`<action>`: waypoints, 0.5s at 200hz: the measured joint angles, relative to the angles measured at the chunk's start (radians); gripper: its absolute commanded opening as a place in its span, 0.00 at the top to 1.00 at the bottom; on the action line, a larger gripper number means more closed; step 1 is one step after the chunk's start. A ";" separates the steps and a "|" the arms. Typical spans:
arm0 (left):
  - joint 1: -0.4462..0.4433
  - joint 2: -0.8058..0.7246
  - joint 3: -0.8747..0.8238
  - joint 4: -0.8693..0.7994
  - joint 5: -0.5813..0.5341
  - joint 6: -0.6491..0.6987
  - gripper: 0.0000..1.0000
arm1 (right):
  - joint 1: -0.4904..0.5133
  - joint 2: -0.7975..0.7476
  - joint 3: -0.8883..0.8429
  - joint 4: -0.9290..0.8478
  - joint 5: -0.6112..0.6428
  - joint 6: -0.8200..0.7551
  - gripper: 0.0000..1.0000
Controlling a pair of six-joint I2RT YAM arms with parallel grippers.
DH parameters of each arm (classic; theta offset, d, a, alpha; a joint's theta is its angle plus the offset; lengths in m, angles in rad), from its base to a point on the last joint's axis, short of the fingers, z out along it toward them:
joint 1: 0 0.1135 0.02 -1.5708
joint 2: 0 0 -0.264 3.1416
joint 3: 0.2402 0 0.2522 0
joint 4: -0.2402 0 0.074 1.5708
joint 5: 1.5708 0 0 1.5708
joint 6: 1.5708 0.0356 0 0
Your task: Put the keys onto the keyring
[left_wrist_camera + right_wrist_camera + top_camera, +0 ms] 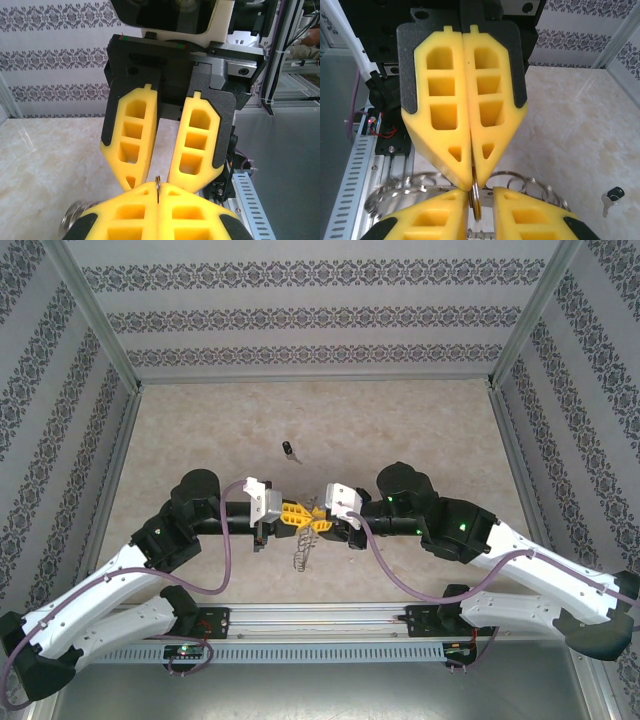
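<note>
Left end effector (pixel 471 181) clamped on the ring, right one slightly apart, key loose on the surface.

From the right wrist view I see the left end effector's yellow fingers pressed together on the edge of the flat grey metal keyring with wire loops (pixel 476 206), held above the beige marbled surface (pixel 420 440) close to the middle of its near edge. The right end effector (pixel 154 182) faces it with a narrow gap between its fingers, the ring's edge standing in that gap; I cannot tell whether either pad touches it. Most of the ring shows past the fingers, and overhead it is only a faint wire tangle. The tiny black-headed key (pixel 611 196) lies flat toward the surface's middle, well apart from the ring; its blade is small but visible.
</note>
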 measured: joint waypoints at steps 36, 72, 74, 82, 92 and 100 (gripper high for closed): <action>0.000 -0.004 -0.008 0.029 0.002 -0.014 1.00 | 0.000 -0.008 -0.007 0.014 -0.014 0.013 0.96; 0.000 -0.008 -0.008 0.026 0.001 -0.011 1.00 | 0.000 -0.010 -0.007 0.013 -0.015 0.016 1.00; 0.000 -0.008 -0.008 0.024 0.001 -0.010 1.00 | 0.000 -0.010 -0.006 0.011 -0.014 0.015 1.00; 0.000 -0.008 -0.007 0.014 -0.004 -0.002 1.00 | 0.000 -0.009 -0.003 0.003 -0.010 0.011 1.00; -0.001 -0.008 -0.004 -0.005 -0.011 0.016 0.91 | 0.001 -0.002 0.008 -0.020 0.001 0.003 1.00; -0.005 -0.006 0.006 -0.033 -0.020 0.036 0.86 | 0.004 0.009 0.024 -0.043 0.010 -0.005 1.00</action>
